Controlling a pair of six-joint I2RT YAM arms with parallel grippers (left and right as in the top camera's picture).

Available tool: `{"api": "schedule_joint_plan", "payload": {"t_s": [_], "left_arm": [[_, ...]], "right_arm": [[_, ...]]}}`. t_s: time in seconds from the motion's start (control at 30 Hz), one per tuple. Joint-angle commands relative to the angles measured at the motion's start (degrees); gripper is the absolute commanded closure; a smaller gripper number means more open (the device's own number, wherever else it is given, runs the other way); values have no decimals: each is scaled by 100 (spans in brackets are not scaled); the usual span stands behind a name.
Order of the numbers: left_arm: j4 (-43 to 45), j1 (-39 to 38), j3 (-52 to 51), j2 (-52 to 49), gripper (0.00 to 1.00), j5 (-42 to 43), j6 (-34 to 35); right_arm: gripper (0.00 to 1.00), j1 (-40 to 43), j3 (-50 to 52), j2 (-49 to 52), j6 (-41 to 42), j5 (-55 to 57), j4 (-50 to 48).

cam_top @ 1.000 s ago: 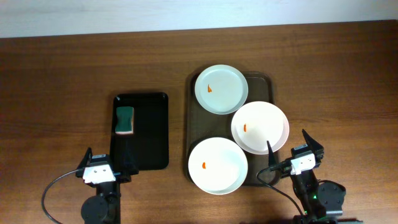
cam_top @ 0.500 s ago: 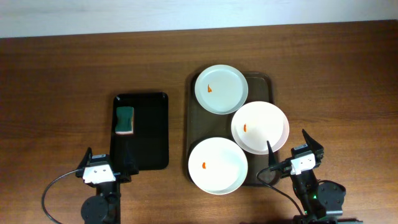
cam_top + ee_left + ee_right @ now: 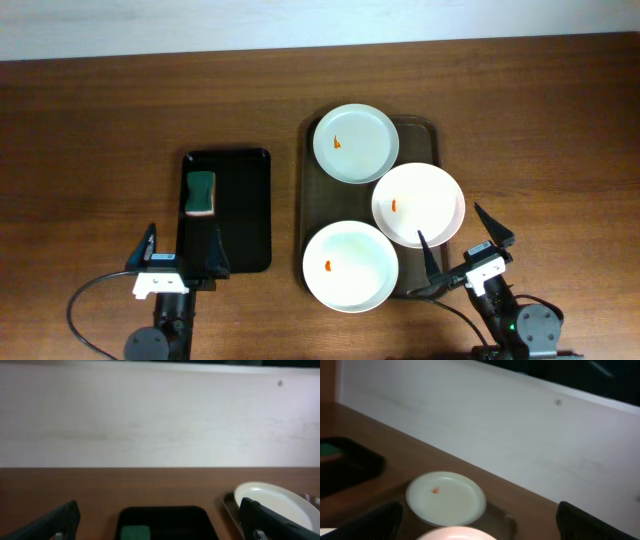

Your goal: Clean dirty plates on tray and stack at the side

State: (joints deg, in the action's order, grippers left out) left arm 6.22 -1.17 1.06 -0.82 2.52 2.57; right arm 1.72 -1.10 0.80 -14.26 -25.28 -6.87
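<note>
Three white plates with small orange-red smears lie on the brown tray: one at the back, one at the right, overhanging the rim, one at the front. My left gripper is open and empty at the near end of the black tray. My right gripper is open and empty just near-right of the right plate. In the right wrist view the back plate lies ahead between the open fingers. The left wrist view shows the open fingers and a plate's edge.
A small black tray lies left of the brown tray and holds a green sponge; both also show in the left wrist view, tray and sponge. A pale wall runs along the table's far edge.
Both arms have shifted slightly at the table's near edge, and their fingers are still spread wide. The plates, trays and sponge have not moved.
</note>
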Motion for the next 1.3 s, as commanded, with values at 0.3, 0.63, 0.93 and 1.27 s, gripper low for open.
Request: {"api": "schedule_joint_plan", "payload": {"t_s": [0.3, 0.63, 0.93, 1.27], "left_arm": [[-5442, -17, 7184, -5733, 0, 1019, -70], [-6756, -17, 7711, -8599, 11, -262, 699], [-5198, -17, 7630, -11610, 60, -767, -98], [-6164, -409, 8428, -11318, 58, -496, -87]], "right_arm": [[2, -59, -6675, 5770, 772, -413, 4734], [1, -114, -7316, 7954, 1355, -1056, 5818], [0, -295, -7316, 8070, 1373, -831, 5845], [3, -295, -7316, 8067, 1373, -828, 5847]]}}
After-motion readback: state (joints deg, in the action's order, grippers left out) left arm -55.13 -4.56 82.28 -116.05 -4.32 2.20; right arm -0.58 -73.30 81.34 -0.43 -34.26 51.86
